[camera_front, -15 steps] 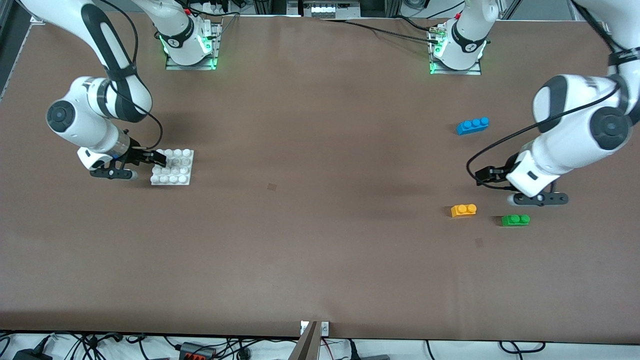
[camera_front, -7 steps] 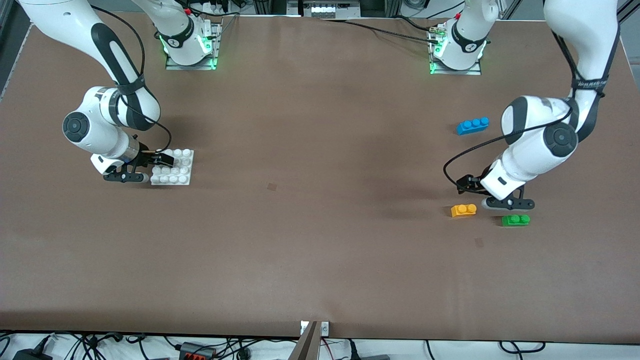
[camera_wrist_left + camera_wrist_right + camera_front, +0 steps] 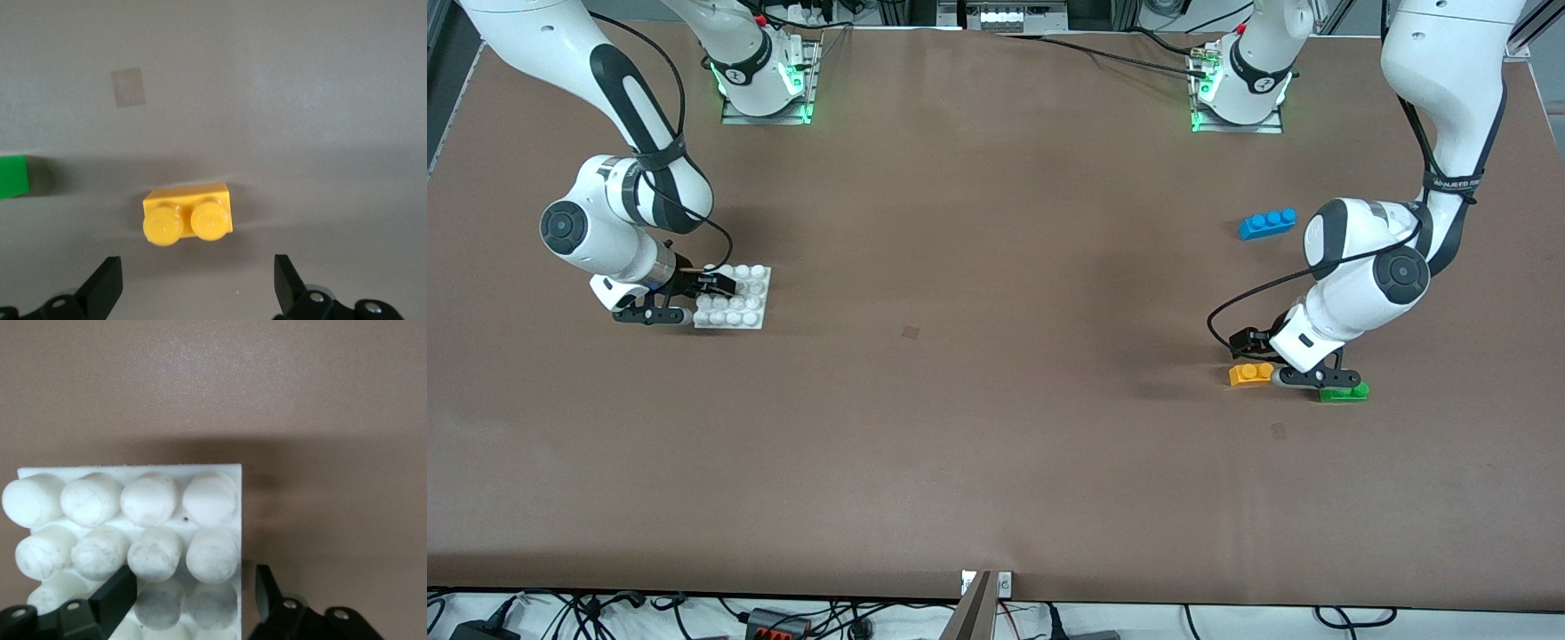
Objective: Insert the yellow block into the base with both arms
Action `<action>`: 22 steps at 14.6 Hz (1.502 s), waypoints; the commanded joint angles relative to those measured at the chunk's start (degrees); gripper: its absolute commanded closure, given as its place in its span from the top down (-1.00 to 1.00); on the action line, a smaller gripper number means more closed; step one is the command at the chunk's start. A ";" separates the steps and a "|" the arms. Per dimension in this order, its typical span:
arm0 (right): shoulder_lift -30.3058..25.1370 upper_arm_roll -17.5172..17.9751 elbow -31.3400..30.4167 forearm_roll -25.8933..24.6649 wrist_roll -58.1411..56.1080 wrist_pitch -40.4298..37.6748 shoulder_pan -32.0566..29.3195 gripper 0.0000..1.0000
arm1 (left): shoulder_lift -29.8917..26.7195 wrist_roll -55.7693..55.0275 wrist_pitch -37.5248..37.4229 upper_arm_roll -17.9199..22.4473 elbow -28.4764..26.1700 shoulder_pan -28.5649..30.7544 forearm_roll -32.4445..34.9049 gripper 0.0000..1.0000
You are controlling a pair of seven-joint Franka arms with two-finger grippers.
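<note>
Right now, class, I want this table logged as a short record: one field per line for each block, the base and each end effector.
yellow block: on table, ungrasped
left end effector: open, over yellow block
base: on table, toward right arm's end
right end effector: open, straddling base's edge studs
green block: beside yellow block
blue block: farther from front camera than yellow block

Probably lab: bolted arm bases [image 3: 765,84]

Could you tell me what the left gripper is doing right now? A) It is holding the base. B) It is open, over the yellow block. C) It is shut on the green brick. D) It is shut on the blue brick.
B: in the left wrist view, the left gripper has its fingers spread wide, with the yellow block lying untouched on the table between them.
</note>
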 commanded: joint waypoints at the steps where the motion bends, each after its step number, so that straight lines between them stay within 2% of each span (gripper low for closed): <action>1: 1.31 0.24 0.19 0.98 -1.74 0.91 -0.31 0.33 | 3.27 0.99 -0.18 0.50 3.96 0.02 -0.40 1.00; 4: 1.31 1.02 0.28 1.07 -1.31 0.82 0.66 0.33 | 4.78 0.90 -0.18 0.59 4.76 -0.15 -0.40 1.00; 7: 1.31 4.62 0.72 1.16 -0.60 0.65 0.66 0.33 | 5.83 0.90 -0.18 0.59 5.20 -0.33 -0.40 1.00; 8: 1.40 5.94 0.81 2.38 -0.60 0.65 0.66 0.33 | 5.83 0.90 -0.18 0.67 5.20 -0.33 -0.32 1.00; 11: 1.75 11.04 1.51 11.24 -0.43 0.30 1.36 0.33 | 6.45 0.90 -0.18 0.76 5.55 -0.42 -0.14 1.00; 13: 2.54 12.10 2.91 13.98 3.68 0.30 5.29 0.33 | 6.97 0.73 -0.18 0.68 5.73 -0.51 3.09 1.00; 18: 9.74 12.11 12.47 14.08 12.04 0.21 16.99 0.35 | 7.94 -1.83 -0.18 0.67 7.22 -0.59 4.69 1.00; 19: 10.80 12.11 14.41 14.08 14.32 0.21 18.14 0.41 | 8.29 -1.91 -0.18 0.67 7.57 -0.51 4.69 1.00; 20: 11.33 12.11 16.08 14.08 16.26 0.21 19.37 0.58 | 8.55 -2.00 -0.18 0.67 7.57 -0.51 4.69 1.00; 21: 11.68 12.11 17.23 14.08 18.28 0.21 20.69 0.86 | 8.90 -2.26 -0.18 0.67 7.66 -0.51 4.69 1.00; 22: 12.38 12.11 18.55 14.08 20.12 0.21 22.44 0.88 | 9.00 -2.35 -0.18 0.76 7.66 -0.51 4.69 1.00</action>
